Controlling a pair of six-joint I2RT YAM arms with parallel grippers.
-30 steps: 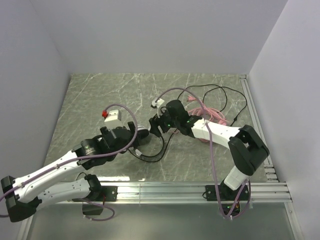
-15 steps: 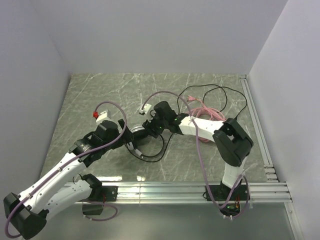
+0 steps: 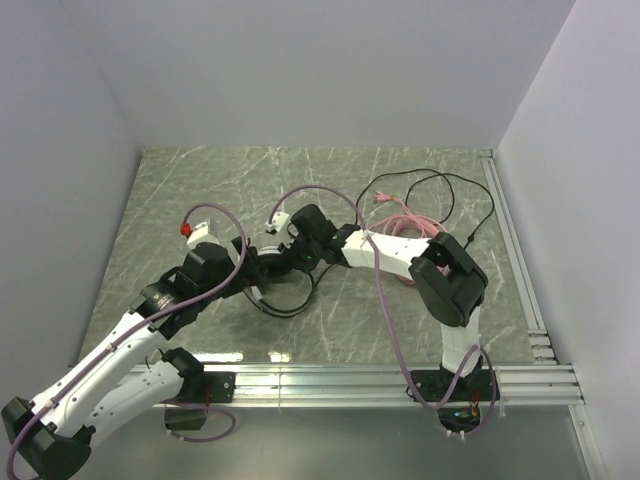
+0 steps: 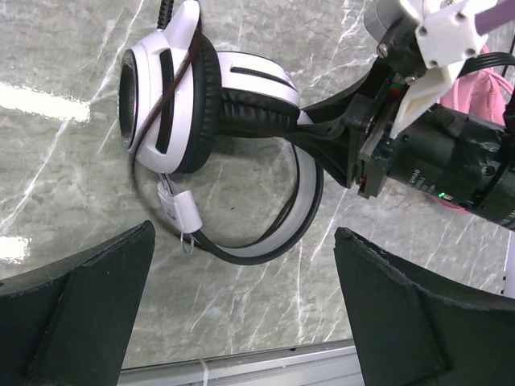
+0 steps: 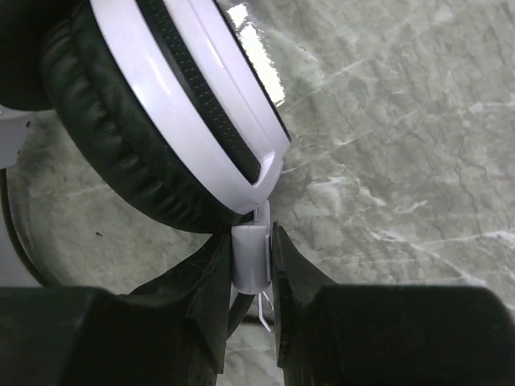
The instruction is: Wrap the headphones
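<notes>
Slipping is our first worry. The right gripper (image 5: 251, 265) has its two fingers pressed on a small white tab (image 5: 251, 245) just under one ear cup of the black-and-white headset (image 4: 201, 104), which lies on the table (image 3: 200, 190) between both arms. Such a narrow hold could let the headset turn or drop out if it is lifted. The left gripper (image 4: 244, 233) hangs fully spread over the headband and holds nothing. The black cable (image 3: 432, 175) runs beside the pink cable, so we think a pull may tangle them.
</notes>
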